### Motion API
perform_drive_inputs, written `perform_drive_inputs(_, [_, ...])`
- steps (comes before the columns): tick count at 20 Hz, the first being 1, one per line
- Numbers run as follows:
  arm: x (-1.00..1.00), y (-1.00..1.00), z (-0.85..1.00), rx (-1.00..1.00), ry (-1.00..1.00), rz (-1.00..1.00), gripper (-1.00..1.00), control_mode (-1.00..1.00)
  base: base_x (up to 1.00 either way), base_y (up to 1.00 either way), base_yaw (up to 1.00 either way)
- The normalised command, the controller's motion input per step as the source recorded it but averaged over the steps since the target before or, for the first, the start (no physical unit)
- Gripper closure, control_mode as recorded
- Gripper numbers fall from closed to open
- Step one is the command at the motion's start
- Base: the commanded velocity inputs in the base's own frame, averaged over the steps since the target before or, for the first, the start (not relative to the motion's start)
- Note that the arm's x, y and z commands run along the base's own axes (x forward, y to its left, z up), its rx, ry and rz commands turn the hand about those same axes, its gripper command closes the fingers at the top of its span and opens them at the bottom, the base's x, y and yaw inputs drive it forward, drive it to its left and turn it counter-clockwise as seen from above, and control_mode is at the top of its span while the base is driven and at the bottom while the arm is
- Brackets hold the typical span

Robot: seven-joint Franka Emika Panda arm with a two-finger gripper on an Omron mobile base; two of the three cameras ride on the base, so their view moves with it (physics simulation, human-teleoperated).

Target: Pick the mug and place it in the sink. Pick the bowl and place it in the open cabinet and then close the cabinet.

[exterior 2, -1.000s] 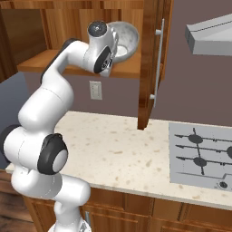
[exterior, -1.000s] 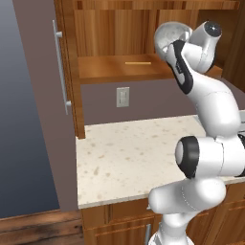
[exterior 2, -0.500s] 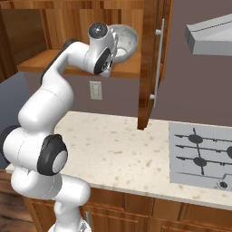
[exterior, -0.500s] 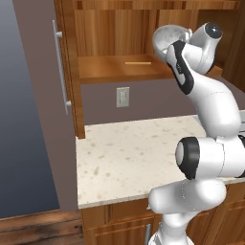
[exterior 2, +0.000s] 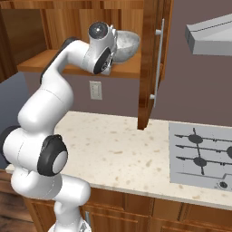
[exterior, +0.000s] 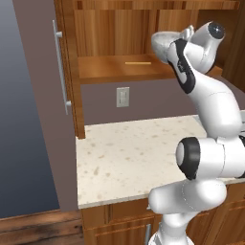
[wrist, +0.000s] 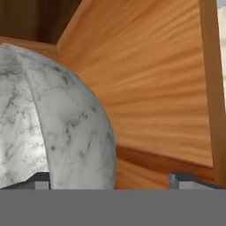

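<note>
Fingers: spread wide; the tips (wrist: pixel 42 178) stand at either side of the bowl's wall, gripping nothing.
Bowl (exterior 2: pixel 123 44): on the cabinet's shelf, just in front of the fingers; rim turned up, slightly tilted; round, so no long axis.
Cabinet (exterior: pixel 112 36): open, door (exterior 2: pixel 152 63) swung out, bar handle vertical.
Surface (exterior: pixel 139 155): speckled, below the shelf.

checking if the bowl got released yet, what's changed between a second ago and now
The bowl has visibly tipped nearly upright. The gripper now stands open at the bowl, its fingertips spread wide, so it appears to have let go. The bowl sits on the cabinet shelf. The arm, the open cabinet doors and the counter look unchanged.
</note>
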Motion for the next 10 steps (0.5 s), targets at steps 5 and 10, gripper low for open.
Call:
perform_drive_inputs(5, [-0.04,0.0,0.11,0.0,-0.06,0.01,-1.0,-1.0,0.0,0.0,0.0])
perform_drive_inputs(10, [-0.68,0.0,0.0,0.0,0.0,0.0,-1.0,-1.0,0.0,0.0,0.0])
